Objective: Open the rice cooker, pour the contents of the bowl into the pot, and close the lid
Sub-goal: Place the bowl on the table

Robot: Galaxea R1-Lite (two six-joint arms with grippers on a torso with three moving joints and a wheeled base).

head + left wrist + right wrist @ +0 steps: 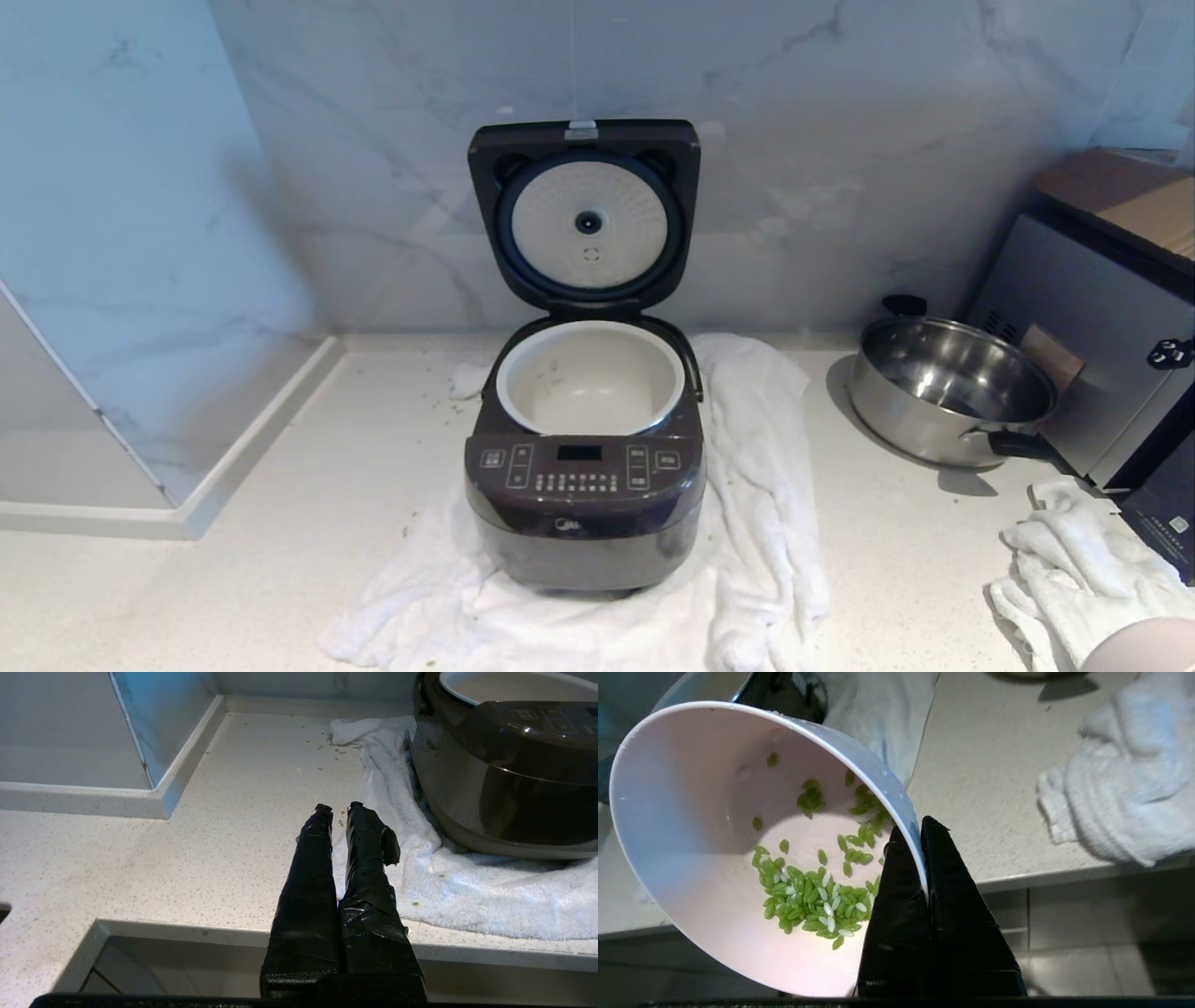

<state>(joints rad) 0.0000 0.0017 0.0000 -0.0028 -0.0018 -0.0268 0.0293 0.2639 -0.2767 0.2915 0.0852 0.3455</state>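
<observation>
Right gripper [920,830] clamped on the rim of the bowl [714,826], one black finger inside the wall and the other outside, pinching it near the counter's front edge. Bowl tilted, white inside, with the contents [812,891] gathered low against the wall: small green grains, a few white ones among them, some stuck higher up the side. Just visible in the head view as a pale curved edge at the lower right corner, next to a crumpled white cloth [1083,569]. Left gripper [337,809] hanging over the counter edge to the left of the rice cooker [585,504], taped fingers nearly together with only a thin gap at the tips, holding nothing. Cooker standing at the middle of the counter [280,523] on a white towel [756,523], control panel facing forward. Lid [583,215] raised upright against the marble wall, round pale dimpled plate facing out. Pot [590,378] seated in the body, cream-white, with faint marks on the inner wall. Scattered green bits on the counter and towel left of the cooker. Steel pan [948,387] with black handles well to the right, beside a grey appliance [1102,327].
</observation>
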